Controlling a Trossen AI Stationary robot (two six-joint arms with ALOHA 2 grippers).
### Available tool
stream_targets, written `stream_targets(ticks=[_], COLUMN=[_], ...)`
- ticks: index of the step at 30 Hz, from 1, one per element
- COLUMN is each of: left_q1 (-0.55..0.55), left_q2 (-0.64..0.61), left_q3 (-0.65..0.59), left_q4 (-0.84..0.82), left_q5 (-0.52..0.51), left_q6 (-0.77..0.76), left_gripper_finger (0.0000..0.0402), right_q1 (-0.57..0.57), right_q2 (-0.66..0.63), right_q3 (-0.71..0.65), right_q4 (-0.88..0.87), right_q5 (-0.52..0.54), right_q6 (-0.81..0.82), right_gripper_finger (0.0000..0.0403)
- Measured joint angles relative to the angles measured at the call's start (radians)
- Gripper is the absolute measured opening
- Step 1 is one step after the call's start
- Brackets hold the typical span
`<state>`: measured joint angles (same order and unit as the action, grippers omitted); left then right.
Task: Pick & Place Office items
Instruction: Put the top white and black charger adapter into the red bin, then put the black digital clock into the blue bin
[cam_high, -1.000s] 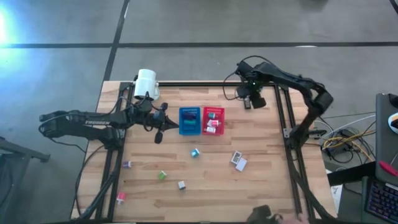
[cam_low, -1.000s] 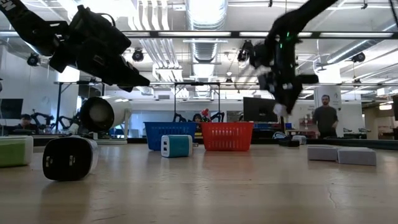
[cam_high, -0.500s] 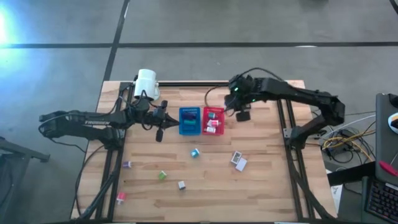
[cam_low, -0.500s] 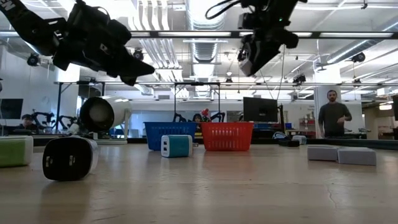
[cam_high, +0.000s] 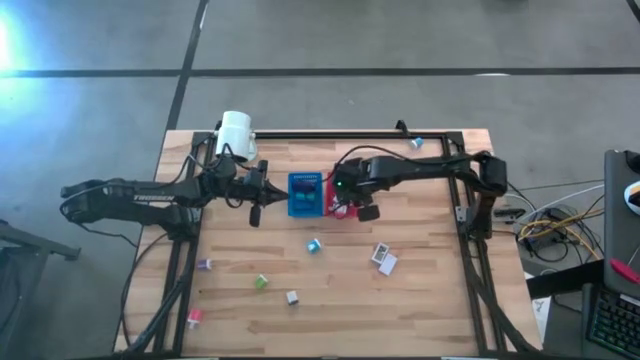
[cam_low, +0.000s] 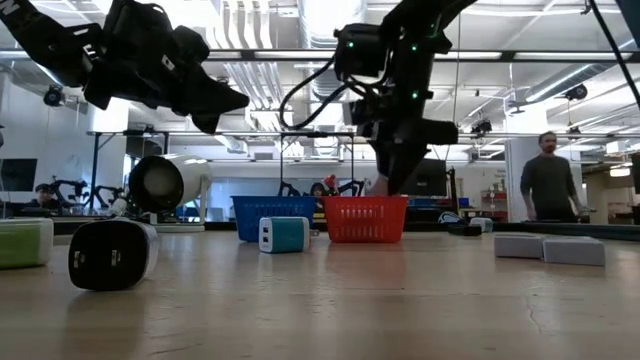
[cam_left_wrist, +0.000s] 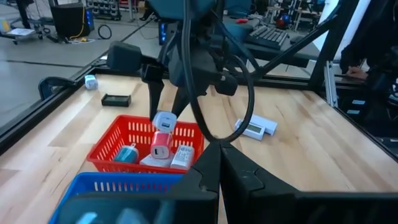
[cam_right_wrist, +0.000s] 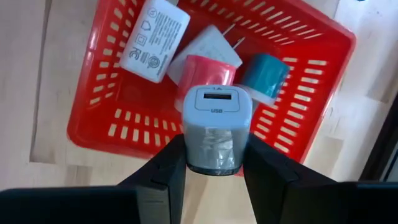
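We see two perforated bins side by side at the table's centre. The red bin (cam_right_wrist: 298, 93) holds a white charger with printed text (cam_right_wrist: 154, 38), a pink charger (cam_right_wrist: 208, 78), a teal charger (cam_right_wrist: 266, 74) and a white plug piece beneath them; the left wrist view shows the same cluster low in that bin. The blue bin (cam_high: 305, 195) sits touching it at its 9 o'clock; its contents show only as dark and teal blurs.

The right gripper (cam_right_wrist: 214, 155) hangs over the red bin, its fingers pinching a white-and-grey USB charger (cam_right_wrist: 216, 127) by its sides, the port end facing the wrist camera. The charger is clear of the pieces below. The left gripper (cam_high: 256, 200) hovers at 9 o'clock from the blue bin, its fingers pressed together on nothing.

Loose office items lie at 6 o'clock from the bins: a teal block (cam_high: 313, 245), two white pieces (cam_high: 383, 258) at 5 o'clock, a green piece (cam_high: 261, 282), a grey piece (cam_high: 292, 297), and small purple (cam_high: 204, 264) and pink (cam_high: 195, 316) pieces toward 7 o'clock. A white lamp (cam_high: 236, 135) stands at 10 o'clock.

Against a second ago, the right arm has swung in from the table's 1 o'clock corner to above the red bin. The left arm has barely shifted, and the table items lie as they did.
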<state>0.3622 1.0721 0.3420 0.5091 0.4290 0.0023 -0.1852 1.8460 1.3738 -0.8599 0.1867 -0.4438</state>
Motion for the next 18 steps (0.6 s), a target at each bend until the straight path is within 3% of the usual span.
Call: stream_targets(ticks=[5, 9, 13, 18], left_q1=[0.0, 0.0, 0.0, 0.0], left_q2=[0.0, 0.0, 0.0, 0.0], left_q3=[0.0, 0.0, 0.0, 0.0], left_q4=[0.0, 0.0, 0.0, -0.001], left_q5=[0.0, 0.0, 0.0, 0.0], left_q6=[0.0, 0.0, 0.0, 0.0], left_gripper_finger=[0.0007, 0.0007, 0.0007, 0.0007], right_q1=[-0.002, -0.002, -0.003, -0.032], right_q2=[0.0, -0.025, -0.05, -0.131], right_q3=[0.01, 0.012, 0.013, 0.013], right_q4=[0.015, 0.015, 0.007, 0.008], right_q5=[-0.01, -0.057, -0.011, -0.004], right_q6=[-0.001, -0.001, 0.017, 0.023], right_gripper_finger=[0.0123, 0.0189, 0.0257, 0.0289])
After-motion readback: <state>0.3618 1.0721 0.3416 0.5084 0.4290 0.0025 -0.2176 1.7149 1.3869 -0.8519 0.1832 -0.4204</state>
